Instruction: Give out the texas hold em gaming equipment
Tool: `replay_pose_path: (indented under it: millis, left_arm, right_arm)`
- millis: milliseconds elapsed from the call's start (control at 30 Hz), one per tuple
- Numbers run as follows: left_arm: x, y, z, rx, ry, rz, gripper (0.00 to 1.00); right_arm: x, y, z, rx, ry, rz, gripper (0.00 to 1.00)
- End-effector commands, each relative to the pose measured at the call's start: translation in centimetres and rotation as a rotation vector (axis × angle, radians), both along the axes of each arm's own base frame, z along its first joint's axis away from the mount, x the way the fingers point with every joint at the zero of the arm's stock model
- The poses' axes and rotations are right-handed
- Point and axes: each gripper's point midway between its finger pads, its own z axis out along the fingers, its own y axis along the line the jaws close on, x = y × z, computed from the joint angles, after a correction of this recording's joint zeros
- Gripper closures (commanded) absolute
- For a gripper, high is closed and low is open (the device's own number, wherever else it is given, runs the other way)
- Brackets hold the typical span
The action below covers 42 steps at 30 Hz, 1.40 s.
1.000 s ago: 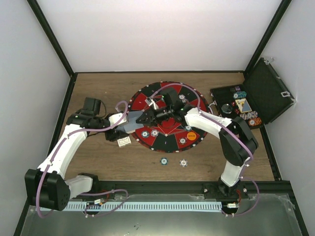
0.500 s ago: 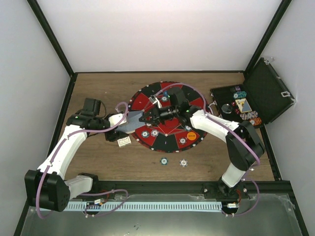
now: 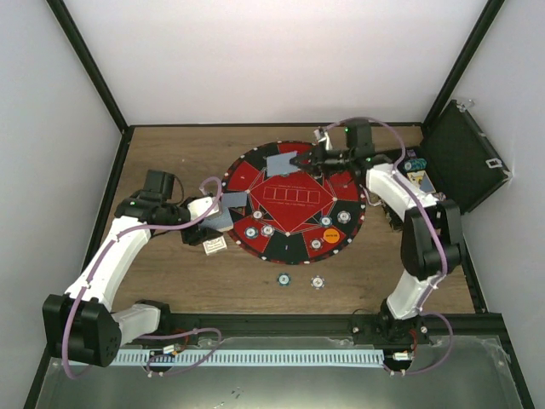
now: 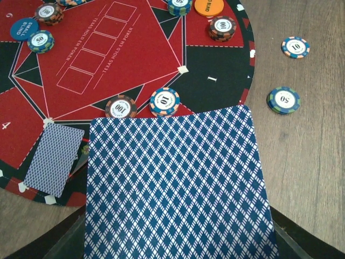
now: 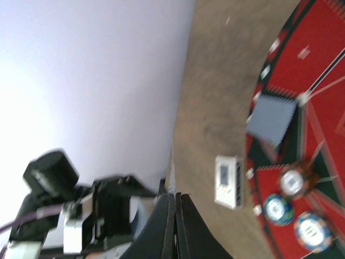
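White walls close in a wooden tabletop (image 3: 170, 153), and a round red-and-black mat (image 3: 289, 198) lies at its middle. The left claw (image 3: 225, 218) hangs over the mat's left rim, clenched on a held card (image 4: 178, 183) with a blue diamond back. Whether more cards lie under it cannot be told. Just past that card's front edge, a brown chip (image 4: 121, 106) and a blue-edged chip (image 4: 164, 101) sit side by side on the mat. On the held card's far side, a face-down card (image 4: 54, 159) lies flat by the rim. Off the mat, on the bare wood at the near side, a teal chip (image 4: 284, 100) and a white chip (image 4: 295, 47) lie a little apart. An orange button disc (image 4: 209, 6) rests on the mat's near-right part, with a second brown chip (image 4: 222, 27) close by. A blue button disc (image 4: 24, 28) marked small blind lies toward the mat's farther side.

The right claw (image 5: 174, 198) reaches over the mat's far part, turned on its side. Its jaws are pressed together with a thin card between them. A small white box (image 5: 226, 181) sits on the wood near the mat's left rim. An open black case (image 3: 464, 158) stands at the far right of the tabletop.
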Motion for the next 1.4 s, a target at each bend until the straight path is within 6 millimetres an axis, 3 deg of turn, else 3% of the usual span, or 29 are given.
replay_pose_path:
  millis: [0, 200, 267, 433, 567, 733, 867, 1067, 1100, 1233, 1367]
  left_arm:
    - [-0.4, -0.6, 0.8, -0.043, -0.011, -0.032, 0.95]
    - [-0.6, -0.6, 1.1, -0.045, -0.005, -0.035, 0.95]
    - [-0.7, -0.6, 1.2, -0.046, -0.001, -0.035, 0.95]
    - [-1.0, -0.5, 1.2, -0.042, 0.005, -0.037, 0.95]
    - [-1.4, -0.4, 1.1, -0.035, 0.004, -0.042, 0.95]
    - [-1.5, -0.5, 1.1, -0.044, 0.011, -0.046, 0.95]
    - [-1.5, -0.5, 1.1, -0.048, 0.016, -0.044, 0.95]
    - [-1.6, -0.5, 1.1, -0.048, 0.013, -0.040, 0.95]
    - [-1.6, -0.5, 1.1, -0.048, 0.013, -0.038, 0.95]
    - [-1.8, -0.5, 1.2, -0.050, 0.013, -0.036, 0.95]
    - [-1.8, -0.4, 1.5, -0.050, 0.000, -0.033, 0.95]
  right_arm:
    - [5.2, -3.5, -2.9, -0.092, 0.019, -0.084, 0.99]
    - [13.3, -6.3, -6.2, -0.178, 0.026, -0.192, 0.99]
    - [15.4, -6.3, -8.4, -0.194, 0.053, -0.204, 0.99]
    - [19.3, -6.1, -11.5, -0.206, 0.077, -0.226, 0.99]
    - [21.2, -5.7, -14.1, -0.211, 0.110, -0.234, 0.99]
    - [21.9, -5.2, -15.4, -0.232, 0.109, -0.239, 0.93]
    - [21.8, -5.6, -15.3, -0.273, 0.088, -0.245, 0.71]
    - [21.7, -7.9, -13.2, -0.410, 0.021, -0.298, 0.50]
    - [21.6, -8.4, -12.0, -0.427, 0.000, -0.311, 0.47]
    - [21.0, -10.5, -10.6, -0.526, -0.035, -0.355, 0.42]
    - [19.8, -10.9, -8.5, -0.535, -0.070, -0.369, 0.39]
